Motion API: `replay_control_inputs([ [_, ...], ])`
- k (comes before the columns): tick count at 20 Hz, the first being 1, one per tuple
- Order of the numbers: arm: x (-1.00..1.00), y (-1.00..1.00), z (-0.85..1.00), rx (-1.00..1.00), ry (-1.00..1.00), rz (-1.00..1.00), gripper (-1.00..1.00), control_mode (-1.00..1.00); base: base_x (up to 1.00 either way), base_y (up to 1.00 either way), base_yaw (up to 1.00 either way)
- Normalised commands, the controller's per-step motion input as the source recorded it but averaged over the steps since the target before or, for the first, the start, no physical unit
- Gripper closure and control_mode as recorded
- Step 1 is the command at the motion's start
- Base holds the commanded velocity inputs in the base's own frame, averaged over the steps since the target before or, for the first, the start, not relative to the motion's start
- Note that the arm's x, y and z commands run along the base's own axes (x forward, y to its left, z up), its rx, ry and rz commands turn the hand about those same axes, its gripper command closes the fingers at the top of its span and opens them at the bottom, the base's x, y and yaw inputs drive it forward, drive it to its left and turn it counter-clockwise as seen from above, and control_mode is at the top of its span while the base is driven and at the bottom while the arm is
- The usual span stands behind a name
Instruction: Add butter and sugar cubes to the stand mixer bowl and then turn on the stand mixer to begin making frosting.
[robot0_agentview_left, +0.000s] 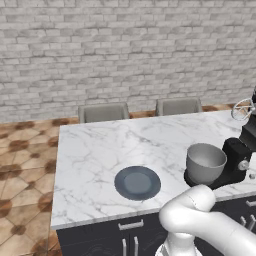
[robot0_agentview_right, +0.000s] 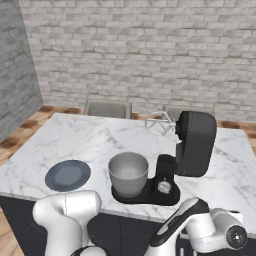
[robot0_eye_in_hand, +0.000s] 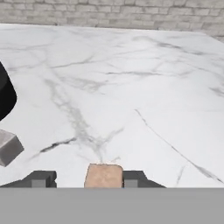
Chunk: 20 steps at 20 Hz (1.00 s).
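Low over the marble counter (robot0_eye_in_hand: 131, 87), gripper (robot0_eye_in_hand: 83, 178) half-spread beside a tan cube (robot0_eye_in_hand: 103, 176), grip unclear.

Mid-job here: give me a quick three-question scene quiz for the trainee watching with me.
1. True or false: butter lies on the dark plate.
2. The stand mixer head is: A) tilted up, clear of the bowl; B) lowered into the bowl.
3. Fill in: in the hand view, the tan cube sits on the counter between the pincer ____.

Key: 1 false; 2 A; 3 fingertips.
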Motion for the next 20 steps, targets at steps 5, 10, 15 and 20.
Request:
replay_control_inputs([
  [5,0.00,-0.02,-0.34,0.00,0.04,0.00,1.00,-1.00,0.00,0.00,0.00],
  [10,-0.29,-0.05,-0.05,-0.01,-0.04,0.00,1.00,-1.00,0.00,0.00,0.00],
  [15,-0.50,-0.01,0.10,-0.09,-0.18,0.00,1.00,-1.00,0.00,0.00,0.00],
  [20,-0.47,0.07,0.45,-0.11,-0.17,0.00,1.00,-1.00,0.00,0.00,0.00],
])
